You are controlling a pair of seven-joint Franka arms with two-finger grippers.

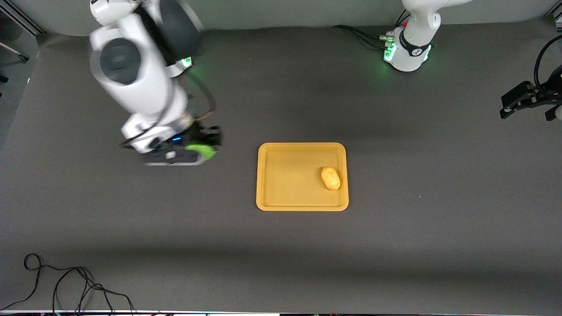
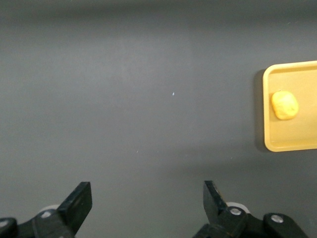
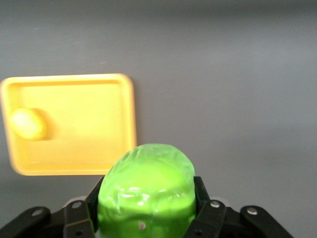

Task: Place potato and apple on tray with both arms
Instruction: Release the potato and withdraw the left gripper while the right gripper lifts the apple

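The orange-yellow tray lies in the middle of the table. The yellow-tan potato rests in it, toward the left arm's end. Both also show in the left wrist view, tray and potato, and in the right wrist view, tray and potato. My right gripper is shut on the green apple, up above bare table beside the tray toward the right arm's end. The apple fills its jaws. My left gripper is open and empty, out at the left arm's end of the table.
The table is a dark grey mat. A black cable lies coiled at the table's near edge at the right arm's end. The arm bases stand along the table's farthest edge.
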